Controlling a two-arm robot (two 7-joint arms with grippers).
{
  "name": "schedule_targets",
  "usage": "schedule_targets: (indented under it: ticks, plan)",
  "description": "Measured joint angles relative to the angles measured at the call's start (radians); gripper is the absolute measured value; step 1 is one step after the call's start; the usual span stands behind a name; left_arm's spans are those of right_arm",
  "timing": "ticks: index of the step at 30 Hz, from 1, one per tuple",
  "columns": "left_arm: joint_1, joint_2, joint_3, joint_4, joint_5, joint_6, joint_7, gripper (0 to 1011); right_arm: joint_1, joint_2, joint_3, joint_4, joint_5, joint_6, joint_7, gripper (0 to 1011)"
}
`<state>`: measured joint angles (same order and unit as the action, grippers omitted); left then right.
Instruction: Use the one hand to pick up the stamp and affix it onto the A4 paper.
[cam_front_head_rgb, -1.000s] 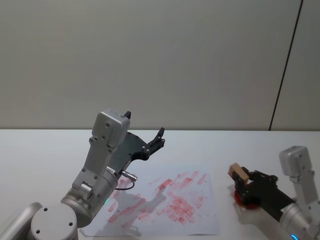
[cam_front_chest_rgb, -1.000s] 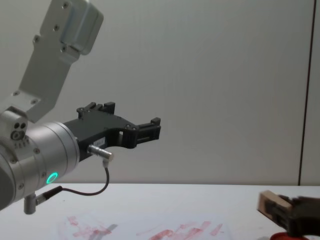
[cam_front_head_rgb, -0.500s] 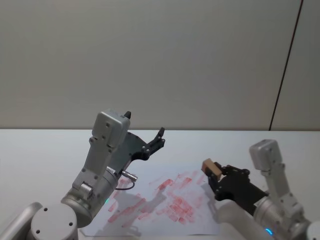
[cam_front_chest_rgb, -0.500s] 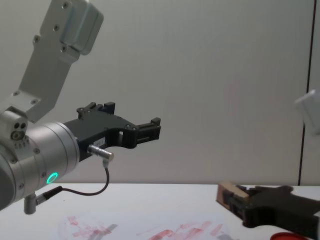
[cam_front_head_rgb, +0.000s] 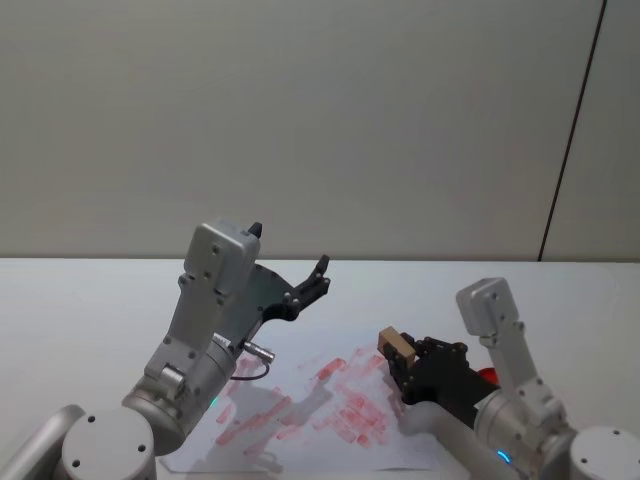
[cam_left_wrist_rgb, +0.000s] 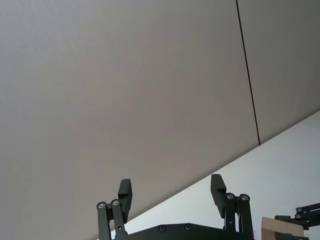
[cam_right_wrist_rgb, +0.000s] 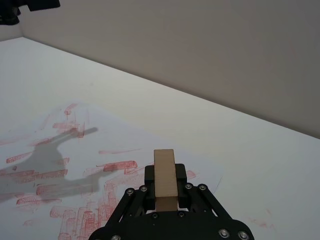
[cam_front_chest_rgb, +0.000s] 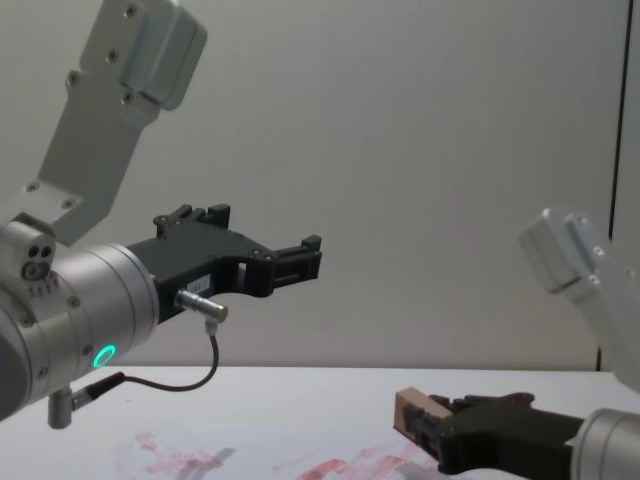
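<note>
Right gripper (cam_front_head_rgb: 404, 360) clamps the stamp (cam_front_head_rgb: 396, 344), A4 paper (cam_front_head_rgb: 330, 410) beneath it (white table (cam_front_head_rgb: 80, 295), grey wall (cam_front_head_rgb: 300, 120) beyond); left gripper (cam_front_chest_rgb: 296, 262) idles, spread

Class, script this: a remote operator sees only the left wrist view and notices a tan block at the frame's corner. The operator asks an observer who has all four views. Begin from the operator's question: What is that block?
Observer: It is the stamp, clamped in the right pincer.
Operator: What lies under it?
Observer: The A4 paper, smeared with red marks. In the head view the stamp is near the sheet's far right corner.
Operator: Is it pressed down?
Observer: From the chest view it looks just clear of the sheet, though I cannot be sure.
</note>
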<state>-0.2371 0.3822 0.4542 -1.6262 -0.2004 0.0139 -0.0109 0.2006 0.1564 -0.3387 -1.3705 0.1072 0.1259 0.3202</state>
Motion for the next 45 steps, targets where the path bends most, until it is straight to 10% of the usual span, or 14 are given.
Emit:
schedule_targets:
  ticks: [45]
  plan:
    - [0.000,0.000,0.000,0.000,0.000,0.000,0.000,1003,0.047,-0.029,-0.021,0.090,-0.054,0.082,0.019,217]
